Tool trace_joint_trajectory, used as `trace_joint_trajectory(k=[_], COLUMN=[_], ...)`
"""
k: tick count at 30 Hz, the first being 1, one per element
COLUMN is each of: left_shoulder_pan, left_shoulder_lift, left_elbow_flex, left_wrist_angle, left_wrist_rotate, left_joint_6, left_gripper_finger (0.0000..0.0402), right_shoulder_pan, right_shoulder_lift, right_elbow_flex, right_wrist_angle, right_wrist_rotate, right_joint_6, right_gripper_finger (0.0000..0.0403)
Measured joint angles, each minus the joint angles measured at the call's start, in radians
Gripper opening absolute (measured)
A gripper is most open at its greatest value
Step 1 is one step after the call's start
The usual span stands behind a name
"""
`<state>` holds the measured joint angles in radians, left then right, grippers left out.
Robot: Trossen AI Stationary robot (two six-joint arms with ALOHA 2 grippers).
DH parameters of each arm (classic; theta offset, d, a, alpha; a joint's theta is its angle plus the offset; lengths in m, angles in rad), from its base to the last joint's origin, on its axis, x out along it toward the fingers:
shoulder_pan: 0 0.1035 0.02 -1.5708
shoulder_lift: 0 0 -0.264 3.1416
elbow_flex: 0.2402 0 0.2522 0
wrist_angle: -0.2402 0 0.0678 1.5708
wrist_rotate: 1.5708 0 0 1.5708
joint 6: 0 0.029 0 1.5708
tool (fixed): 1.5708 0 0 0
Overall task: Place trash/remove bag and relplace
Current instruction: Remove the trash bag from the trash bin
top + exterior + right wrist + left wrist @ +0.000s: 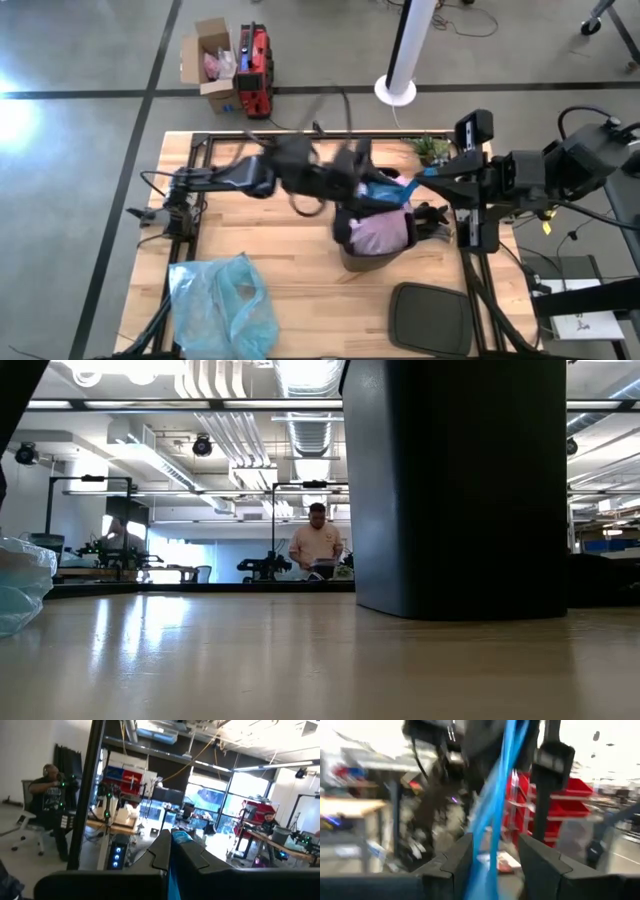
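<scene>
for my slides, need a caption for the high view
Both arms meet over the black bin, the left tool part open around the pink bag's blue drawstring and the right tool holding it up.

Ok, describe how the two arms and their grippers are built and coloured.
Both arms are dark, nearly black, jointed links. The left arm trails thin black cables. The right arm has blocky dark housings and a small yellow tag beneath. The left gripper has two wide, angular black fingers; the right gripper has the same dark, wedge-shaped fingers.

No readable text, label, brand or number anywhere.
</scene>
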<state>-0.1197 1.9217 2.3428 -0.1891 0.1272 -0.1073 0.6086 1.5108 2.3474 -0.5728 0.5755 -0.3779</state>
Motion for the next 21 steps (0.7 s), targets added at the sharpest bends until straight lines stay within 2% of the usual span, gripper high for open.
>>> trace_joint_trajectory(k=[3, 9, 13, 16, 21], left_shoulder_pan=[0.007, 0.021, 0.018, 0.015, -0.003], left_shoulder_lift=[-0.013, 0.013, 0.005, -0.023, -0.151], left_elbow_flex=[0.001, -0.006, -0.002, 0.000, 0.008], left_wrist_angle=[-0.019, -0.038, 0.083, 0.155, 0.221], left_wrist_rotate=[-0.061, -0.081, -0.085, -0.091, -0.091], left_joint_6=[0.042, 0.047, 0.067, 0.146, 0.243], left_gripper_finger=[0.0141, 0.0135, 0.0135, 0.0144, 0.0162], right_shoulder_pan=[0.000, 0.000, 0.000, -0.007, -0.052], right_shoulder_lift=[0.005, 0.008, 0.008, 0.011, 0.014], right_elbow_flex=[0.000, 0.000, 0.000, 0.000, 0.000], right_wrist_angle=[0.015, 0.136, 0.282, 0.433, 0.703], right_wrist_rotate=[-0.001, -0.027, -0.034, -0.034, -0.035], right_joint_6=[-0.023, -0.115, -0.239, -0.352, -0.519], right_gripper_finger=[0.0000, 0.0000, 0.0000, 0.0000, 0.0000])
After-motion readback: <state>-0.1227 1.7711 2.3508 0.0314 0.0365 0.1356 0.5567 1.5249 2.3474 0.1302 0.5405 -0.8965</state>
